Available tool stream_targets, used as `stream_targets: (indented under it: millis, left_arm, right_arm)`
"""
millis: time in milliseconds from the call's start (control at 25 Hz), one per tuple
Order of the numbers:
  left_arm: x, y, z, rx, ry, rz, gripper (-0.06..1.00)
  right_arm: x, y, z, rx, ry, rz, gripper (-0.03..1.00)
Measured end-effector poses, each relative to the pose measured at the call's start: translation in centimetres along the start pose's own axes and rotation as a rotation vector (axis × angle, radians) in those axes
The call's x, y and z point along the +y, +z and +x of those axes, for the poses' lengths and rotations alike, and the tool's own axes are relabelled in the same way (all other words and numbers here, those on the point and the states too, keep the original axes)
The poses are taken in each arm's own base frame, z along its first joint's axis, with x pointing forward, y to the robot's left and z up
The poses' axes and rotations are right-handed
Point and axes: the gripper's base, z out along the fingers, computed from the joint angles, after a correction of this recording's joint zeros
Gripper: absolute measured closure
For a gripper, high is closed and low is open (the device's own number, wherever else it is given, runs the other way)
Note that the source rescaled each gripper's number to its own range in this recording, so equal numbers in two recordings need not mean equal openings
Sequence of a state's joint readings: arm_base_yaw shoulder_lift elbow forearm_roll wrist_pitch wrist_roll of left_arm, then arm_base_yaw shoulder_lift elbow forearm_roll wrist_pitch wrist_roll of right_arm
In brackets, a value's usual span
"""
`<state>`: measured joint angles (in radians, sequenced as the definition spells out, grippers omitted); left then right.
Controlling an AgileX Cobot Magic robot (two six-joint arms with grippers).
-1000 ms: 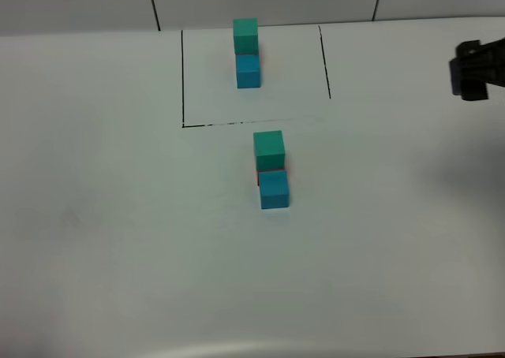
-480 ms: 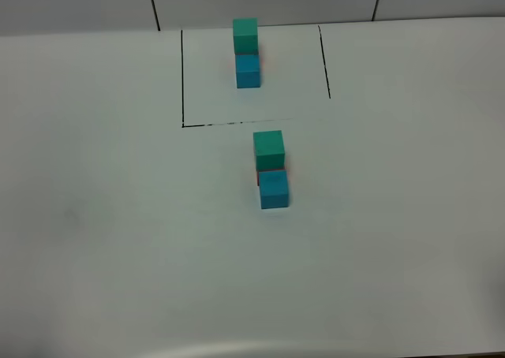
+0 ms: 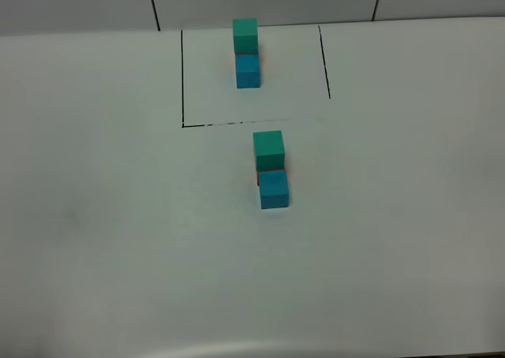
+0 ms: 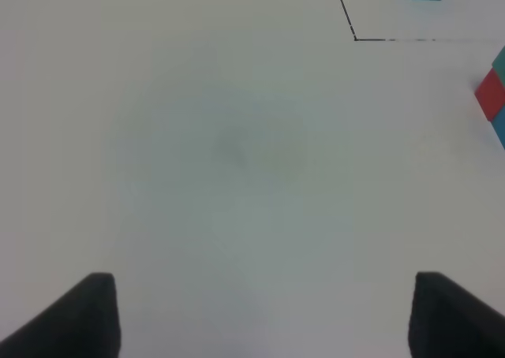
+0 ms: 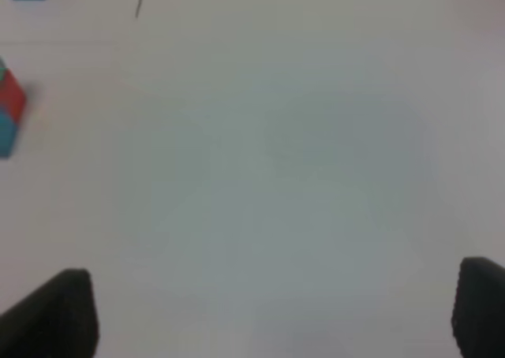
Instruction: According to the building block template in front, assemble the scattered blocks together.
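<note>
Overhead, the high camera shows a white table (image 3: 95, 255) with neither of my arms in frame. In the upper middle, thin black lines (image 3: 182, 74) border the building block template (image 3: 247, 54): a teal-green cube above a blue one, with only a faint hint of red at their edge. Just below that border, near the centre of the frame, sit the scattered blocks (image 3: 271, 170), now clustered: the teal-green cube (image 3: 268, 148) farther up, the blue cube (image 3: 274, 190) nearer the bottom, and the red cube (image 3: 258, 171) showing only as a sliver between them, all touching. Judged from here, the copy matches the template, so the main risk is disturbing it; a claw sweeping low through the centre could knock the cubes apart. Next, my left wrist camera: my left claw (image 4: 264, 315) shows two dark fingertips in the lower corners, spread wide, with bare table between them and nothing held. At the right edge I see a slice of the red and blue cubes, and a corner of the black lines at upper right. Lastly, my right wrist camera: my right claw (image 5: 276, 311) is likewise spread wide and empty, with the red and blue cubes at the left edge. This last view is blurred, so I cannot judge clearance to the cluster well.
</note>
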<state>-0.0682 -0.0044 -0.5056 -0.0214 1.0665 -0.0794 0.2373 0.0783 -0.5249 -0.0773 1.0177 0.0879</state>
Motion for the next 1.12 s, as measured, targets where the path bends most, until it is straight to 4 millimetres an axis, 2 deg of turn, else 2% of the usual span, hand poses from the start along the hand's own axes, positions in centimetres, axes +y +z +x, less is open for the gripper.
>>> stream_targets:
  millis: [200,840,1120]
  left_arm:
    - [0.0,0.0,0.0,0.000,0.000,0.000,0.25]
    - [0.0,0.0,0.0,0.000,0.000,0.000,0.25]
    - [0.0,0.0,0.0,0.000,0.000,0.000,0.25]
  right_arm:
    - [0.2,-0.7,1.4,-0.015,-0.015,-0.029,0.16]
    - [0.2,-0.6,1.5,-0.010,-0.012,-0.032,0.21]
    - [0.3,-0.7,1.5,-0.013,0.086,0.156,0.21]
